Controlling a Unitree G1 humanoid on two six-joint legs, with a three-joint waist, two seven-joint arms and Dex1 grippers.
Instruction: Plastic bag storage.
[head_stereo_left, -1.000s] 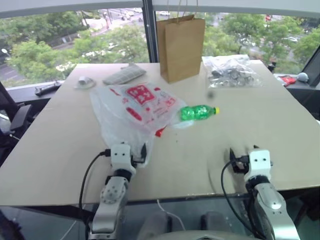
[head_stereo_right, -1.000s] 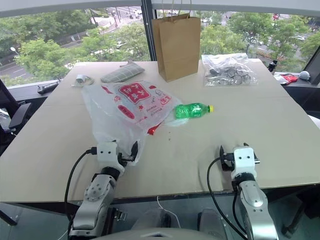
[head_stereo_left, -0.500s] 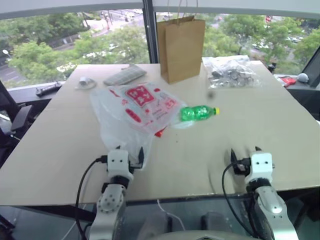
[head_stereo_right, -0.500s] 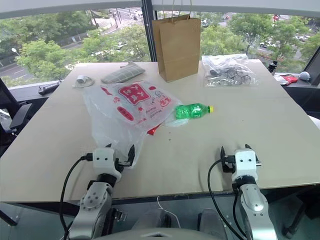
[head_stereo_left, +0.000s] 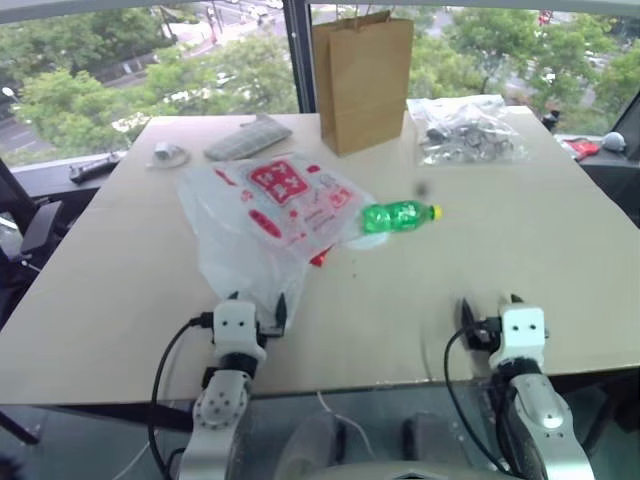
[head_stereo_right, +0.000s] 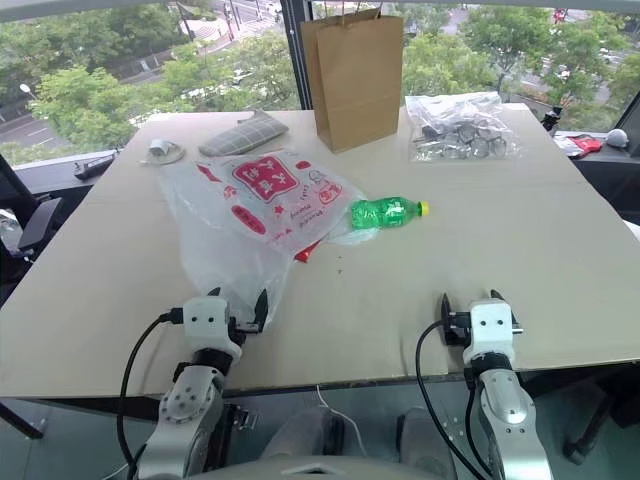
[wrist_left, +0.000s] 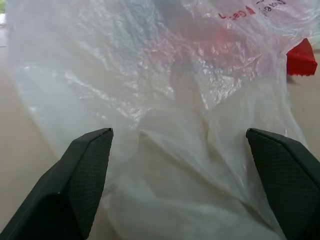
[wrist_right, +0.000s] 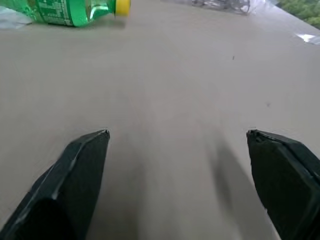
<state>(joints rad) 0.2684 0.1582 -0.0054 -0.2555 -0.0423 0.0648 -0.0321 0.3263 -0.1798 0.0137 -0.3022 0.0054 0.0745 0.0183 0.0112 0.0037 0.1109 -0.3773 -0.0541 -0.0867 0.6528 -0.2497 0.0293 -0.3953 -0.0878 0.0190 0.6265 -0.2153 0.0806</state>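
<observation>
Left tool (head_stereo_left: 254, 306) level at near table (head_stereo_left: 560, 260) edge, fingers spread, near hem of plastic bag (head_stereo_left: 268, 215) between them, not pinched; bag lies crumpled left of centre, green bottle (head_stereo_left: 398, 216) touching its right edge; right tool (head_stereo_left: 490, 308) level, spread over bare table; brown paper bag (head_stereo_left: 364, 80) upright at far edge before windows, trees beyond; left wrist view shows red corner (wrist_left: 301, 58) beside film.

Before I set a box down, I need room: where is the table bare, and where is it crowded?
Bare: the wide stretch on the table's right side, between the green bottle and the open right claw, and the strip left of the plastic bag. Crowded: the far edge, with the paper bag and the clear bag of parts, and the left claw, open at the plastic bag.
</observation>
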